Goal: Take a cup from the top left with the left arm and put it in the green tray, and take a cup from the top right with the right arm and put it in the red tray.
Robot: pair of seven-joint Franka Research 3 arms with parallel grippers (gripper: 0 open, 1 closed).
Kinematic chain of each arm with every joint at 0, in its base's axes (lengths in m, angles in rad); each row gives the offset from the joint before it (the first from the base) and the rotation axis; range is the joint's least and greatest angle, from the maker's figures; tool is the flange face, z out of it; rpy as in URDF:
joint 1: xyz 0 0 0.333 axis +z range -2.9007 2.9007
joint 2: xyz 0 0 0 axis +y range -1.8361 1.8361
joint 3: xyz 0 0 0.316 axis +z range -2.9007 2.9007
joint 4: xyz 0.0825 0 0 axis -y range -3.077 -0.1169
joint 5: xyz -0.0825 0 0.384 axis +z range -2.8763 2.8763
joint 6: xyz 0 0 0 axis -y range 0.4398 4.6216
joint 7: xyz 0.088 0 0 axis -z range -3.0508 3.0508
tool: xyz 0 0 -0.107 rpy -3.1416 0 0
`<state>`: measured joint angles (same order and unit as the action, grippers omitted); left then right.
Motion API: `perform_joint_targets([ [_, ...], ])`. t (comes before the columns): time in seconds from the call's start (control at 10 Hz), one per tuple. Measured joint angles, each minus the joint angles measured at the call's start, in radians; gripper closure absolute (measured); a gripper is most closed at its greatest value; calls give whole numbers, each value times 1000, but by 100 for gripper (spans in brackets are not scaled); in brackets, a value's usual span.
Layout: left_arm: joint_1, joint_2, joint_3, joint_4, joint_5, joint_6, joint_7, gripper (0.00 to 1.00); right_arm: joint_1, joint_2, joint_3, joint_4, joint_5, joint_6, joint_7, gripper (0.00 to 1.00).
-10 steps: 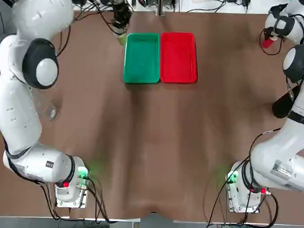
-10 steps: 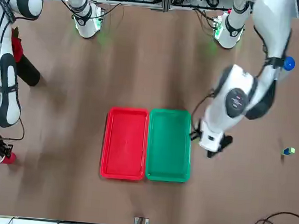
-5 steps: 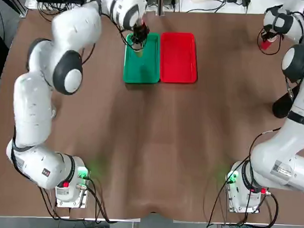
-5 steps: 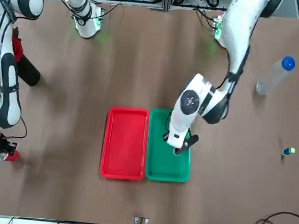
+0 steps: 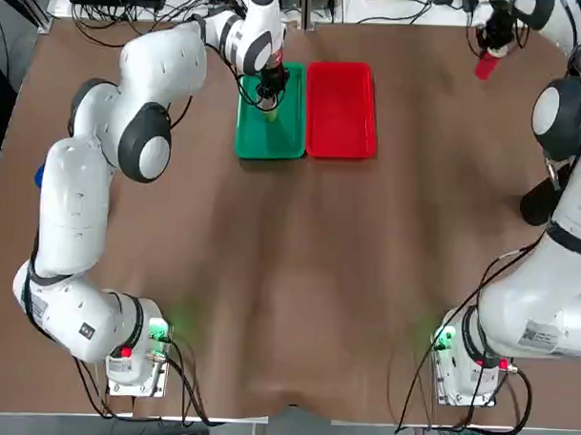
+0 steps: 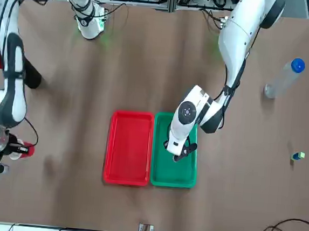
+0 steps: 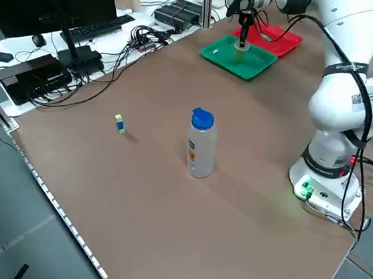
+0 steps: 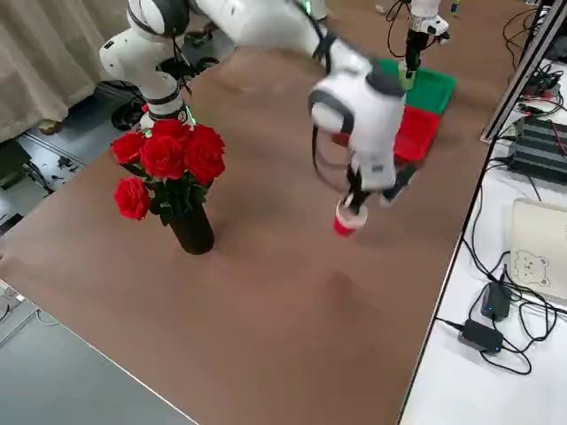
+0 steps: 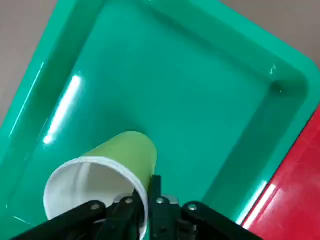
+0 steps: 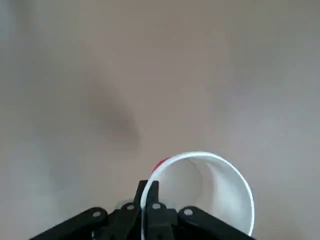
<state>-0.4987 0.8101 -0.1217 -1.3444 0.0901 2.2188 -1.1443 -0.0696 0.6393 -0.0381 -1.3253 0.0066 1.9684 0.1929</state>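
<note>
Gripping the red cup [image 8: 346,223] by its white-rimmed wall, my right gripper [image 10: 149,184] has one of its fingers inside the mouth and the other outside. I hold it above the worktop [image 5: 317,276], well to the right of the red tray [image 6: 129,146]. My left gripper [image 9: 145,182] is over the green tray [image 6: 173,174], straddling the rim of the yellow-green cup [image 9: 132,155], which is within the tray's outline; that grip is loosening, but I cannot tell whether the cup's base touches down.

Close to my right arm [image 5: 556,274] stands a dark, smooth vase [image 8: 192,232] of red roses [image 8: 168,155], their petals ruffled and layered; seen from overhead, the arm covers part of it. Out on my left side, a clear bottle [image 7: 202,144] stands upright under its ridged blue cap, and a small blue-and-green block [image 7: 120,124] sits farther toward the far edge. Beyond that edge, loose black cables [image 7: 141,40] tangle over a white table [image 8: 496,390].

The two trays lie side by side, glossy plastic with raised rims and rounded corners, the green one on the left. Both cups are round, tapered and white inside. The brown worktop has soft, blurred reflections.
</note>
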Motion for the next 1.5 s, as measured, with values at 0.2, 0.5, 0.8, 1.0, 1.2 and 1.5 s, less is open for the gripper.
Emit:
perform_joint_targets([
  [0.2, 2, -3, 6, 17, 1, 3, 1, 58, 126, -45, 12, -4, 8, -30, 373, 98],
  [0.5, 26, -98, 11, 47, 1, -41, 1, 13, 323, -41, 15, -20, 37, 1, 761, 98],
  [0.8, 115, -254, 15, 48, 2, -224, 15, 0, 472, -20, 14, -44, 61, 96, 938, 98],
  [1.0, 193, -332, 14, 47, 2, -342, 113, 0, 541, 31, 11, -58, 61, 190, 1013, 98],
  [1.2, 263, -383, 12, 43, 1, -457, 251, 0, 576, 70, 10, -58, 61, 246, 1040, 98],
  [1.5, 351, -442, 9, 29, -32, -531, 445, 0, 615, 114, 5, -59, 61, 285, 1054, 97],
])
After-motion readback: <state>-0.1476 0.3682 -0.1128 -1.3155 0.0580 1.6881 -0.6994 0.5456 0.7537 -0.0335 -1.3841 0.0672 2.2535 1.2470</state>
